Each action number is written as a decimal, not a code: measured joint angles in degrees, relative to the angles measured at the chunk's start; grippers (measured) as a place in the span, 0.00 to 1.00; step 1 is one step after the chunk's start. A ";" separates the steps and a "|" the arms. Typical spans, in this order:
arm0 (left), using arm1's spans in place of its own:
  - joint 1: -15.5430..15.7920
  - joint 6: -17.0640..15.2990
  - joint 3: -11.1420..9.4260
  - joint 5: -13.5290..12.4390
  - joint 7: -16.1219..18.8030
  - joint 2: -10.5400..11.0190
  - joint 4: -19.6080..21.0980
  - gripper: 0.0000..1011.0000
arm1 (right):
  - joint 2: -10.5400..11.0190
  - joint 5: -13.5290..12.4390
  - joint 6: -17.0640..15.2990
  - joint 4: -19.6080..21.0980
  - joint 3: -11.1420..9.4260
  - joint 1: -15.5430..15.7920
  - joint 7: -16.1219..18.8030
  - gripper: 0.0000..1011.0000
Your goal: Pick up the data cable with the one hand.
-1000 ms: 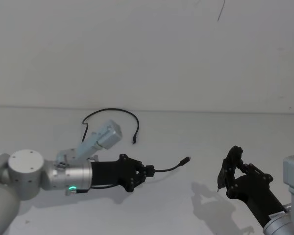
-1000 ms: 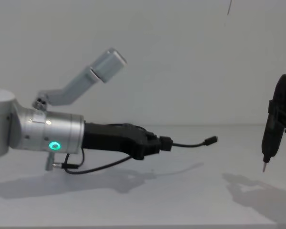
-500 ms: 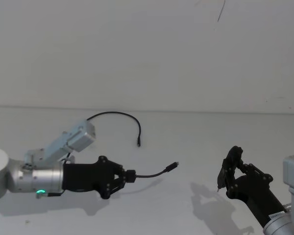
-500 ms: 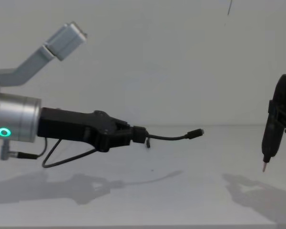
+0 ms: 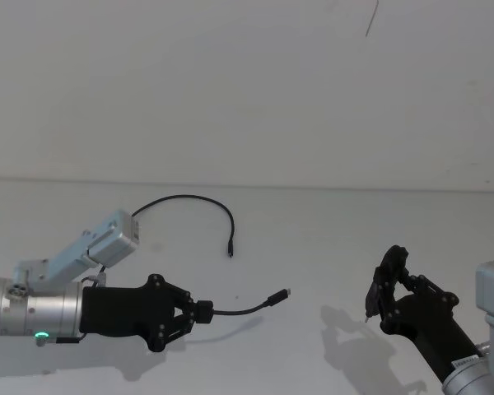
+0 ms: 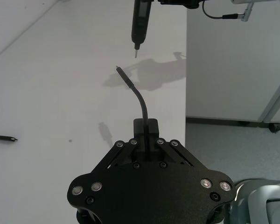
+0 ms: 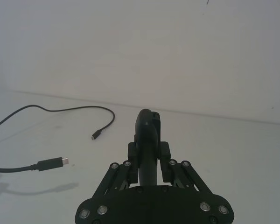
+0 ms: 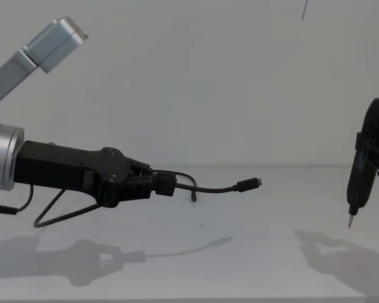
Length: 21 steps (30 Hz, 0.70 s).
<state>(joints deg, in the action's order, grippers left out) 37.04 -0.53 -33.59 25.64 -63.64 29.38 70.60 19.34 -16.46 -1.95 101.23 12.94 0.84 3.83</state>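
Black cable [image 7: 50,164] is pinched just behind one plug by the left gripper's [image 5: 204,312] jaws above the desk's [image 5: 313,230] front-left corner. That end hangs in mid-air, while the other end lies on the desk. The grasp looks done, the lift only partial. Parked front-right, the right gripper [image 5: 389,290] has its jaws pinching a tool [image 8: 357,183].

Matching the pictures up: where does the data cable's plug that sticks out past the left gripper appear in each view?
Head view: the data cable ends in that plug, lower centre, right of the left gripper.
Left wrist view: plug straight ahead of the gripper, near the tip of the pen-shaped tool.
Right wrist view: plug at the lower left.
Chest view: plug mid-picture.
Shared landmark: the pen-shaped tool.
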 joint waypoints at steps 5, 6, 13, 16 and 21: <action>-0.49 -0.31 0.00 0.36 -0.09 0.65 0.97 0.04 | -0.10 -0.07 0.00 0.05 -0.10 0.02 0.05 0.27; -0.62 -0.39 0.00 0.46 -0.12 0.81 1.20 0.04 | -0.15 -0.14 0.00 0.08 -0.15 0.03 0.09 0.27; -1.02 -0.66 -0.01 0.74 -0.22 1.27 1.95 0.04 | -0.89 -2.08 -0.09 0.52 -0.86 0.10 1.08 0.27; -1.17 -0.75 -0.03 0.87 -0.24 1.46 2.27 0.04 | -1.41 -3.47 -0.30 0.89 -1.29 0.11 1.75 0.27; -1.32 -0.83 -0.04 0.96 -0.27 1.63 2.53 0.04 | -2.26 -5.83 -0.96 1.64 -1.82 0.03 2.90 0.27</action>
<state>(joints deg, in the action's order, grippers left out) 35.72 -1.36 -33.63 26.59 -63.91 31.02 73.13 17.08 -22.29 -2.91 102.88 11.12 0.87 6.73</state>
